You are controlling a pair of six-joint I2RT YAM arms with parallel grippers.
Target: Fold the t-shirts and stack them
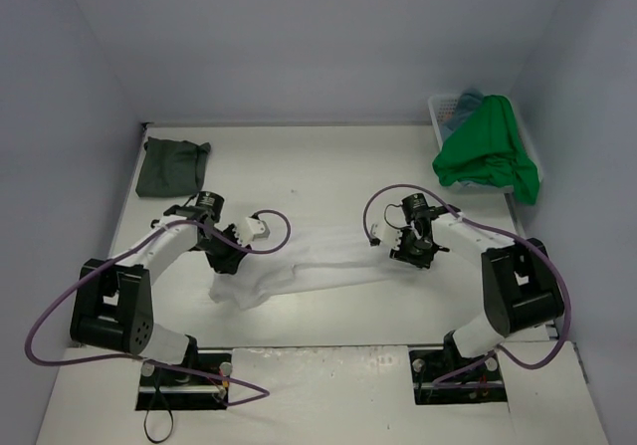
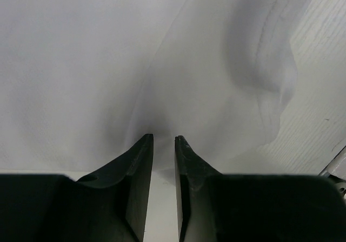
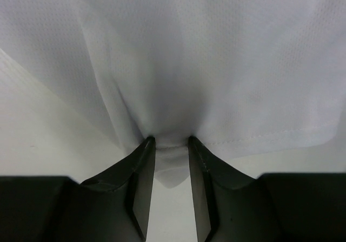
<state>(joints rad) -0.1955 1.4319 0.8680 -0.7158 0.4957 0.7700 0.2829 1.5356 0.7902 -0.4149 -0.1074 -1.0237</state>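
Lying stretched and rumpled, the white t-shirt shows soft creases.

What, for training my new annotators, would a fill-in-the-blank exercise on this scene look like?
1. The left tool and the right tool are both over the white t-shirt, which lies ___ the two arms.
2. The dark grey-green t-shirt lies at the far ___ corner of the table.
3. The bright green t-shirt drapes over the basket at the table's far ___ corner.

Missing words: between; left; right.
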